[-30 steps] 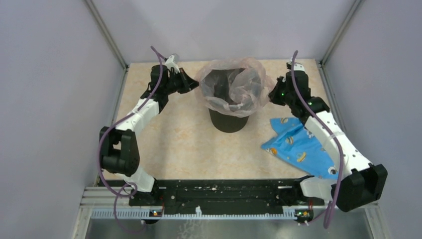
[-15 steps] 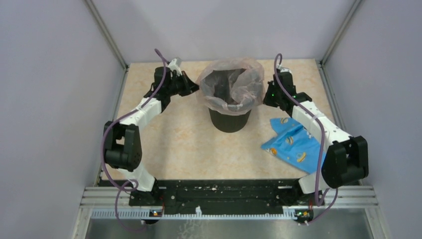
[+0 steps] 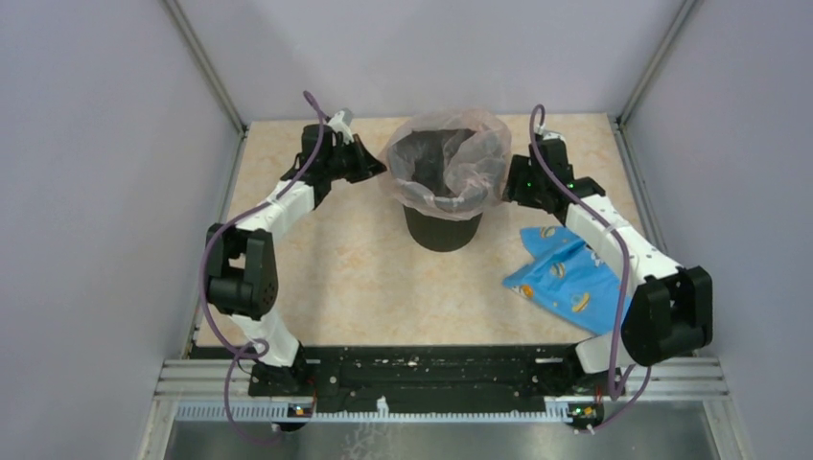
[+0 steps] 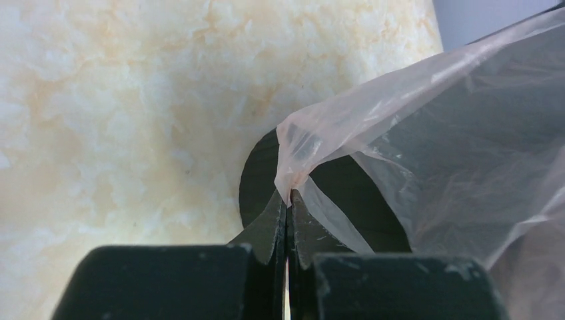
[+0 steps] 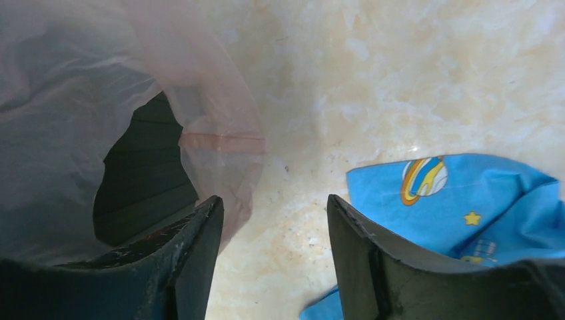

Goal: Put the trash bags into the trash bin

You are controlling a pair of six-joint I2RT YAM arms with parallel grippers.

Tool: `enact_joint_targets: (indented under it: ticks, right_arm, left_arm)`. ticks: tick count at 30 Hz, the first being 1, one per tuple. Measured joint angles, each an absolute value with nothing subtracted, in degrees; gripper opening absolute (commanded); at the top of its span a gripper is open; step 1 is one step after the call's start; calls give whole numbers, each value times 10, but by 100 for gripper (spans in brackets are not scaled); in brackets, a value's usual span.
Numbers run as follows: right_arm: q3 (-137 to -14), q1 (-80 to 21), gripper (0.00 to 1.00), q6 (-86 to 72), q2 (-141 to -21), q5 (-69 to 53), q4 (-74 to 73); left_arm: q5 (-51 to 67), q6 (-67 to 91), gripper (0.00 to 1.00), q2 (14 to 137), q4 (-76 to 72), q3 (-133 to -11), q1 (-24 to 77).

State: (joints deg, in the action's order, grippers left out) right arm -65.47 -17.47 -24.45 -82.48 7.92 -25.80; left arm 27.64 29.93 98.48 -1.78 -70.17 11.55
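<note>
The round black trash bin (image 3: 441, 230) stands at the back middle of the table. A pale-pink translucent trash bag (image 3: 484, 158) is draped over its rim, hanging inside and outside. My left gripper (image 3: 376, 169) is at the bin's left rim, shut on a pinched fold of the trash bag (image 4: 296, 160). My right gripper (image 3: 513, 182) sits at the bin's right rim and is open; in the right wrist view the bag (image 5: 220, 133) hangs beside its left finger (image 5: 193, 247), nothing between the fingers. The bin wall (image 5: 143, 180) shows through the film.
A blue cloth with cartoon prints (image 3: 573, 283) lies on the table at the right, under the right arm, also in the right wrist view (image 5: 466, 207). Grey walls close in the table on three sides.
My right gripper has opened and let go of the bag's right edge. The right arm came down beside the bin a second ago. My left gripper keeps its pinch.
</note>
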Motion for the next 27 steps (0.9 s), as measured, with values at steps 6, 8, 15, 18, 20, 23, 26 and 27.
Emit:
enact_joint_targets:
  ticks: [6,8,15,18,20,23,26,27]
  right_arm:
    - [-689,-174,69,-230,-773,111,-303]
    - [-707,-174,71,-225,-751,119,-312]
    - [-771,-174,78,-182,-713,111,-307]
    - [-801,-174,78,-172,-724,99,-299]
    - [-832,-174,79,-171,-743,89,-298]
    - [-872,-174,80,-175,-773,75,-295]
    - [-897,-169,80,-183,-794,54,-296]
    - [-901,-164,80,-186,-799,44,-296]
  left_arm:
    - [280,299,0,1005,-17,-748,116]
    - [283,298,0,1016,-16,-762,116]
    - [292,285,0,1086,9,-859,124]
    - [297,282,0,1119,19,-907,129]
    - [303,281,1,1144,25,-945,134]
    - [309,277,7,1179,34,-999,145]
    - [313,270,9,1210,41,-1051,162]
    - [313,268,10,1217,43,-1061,168]
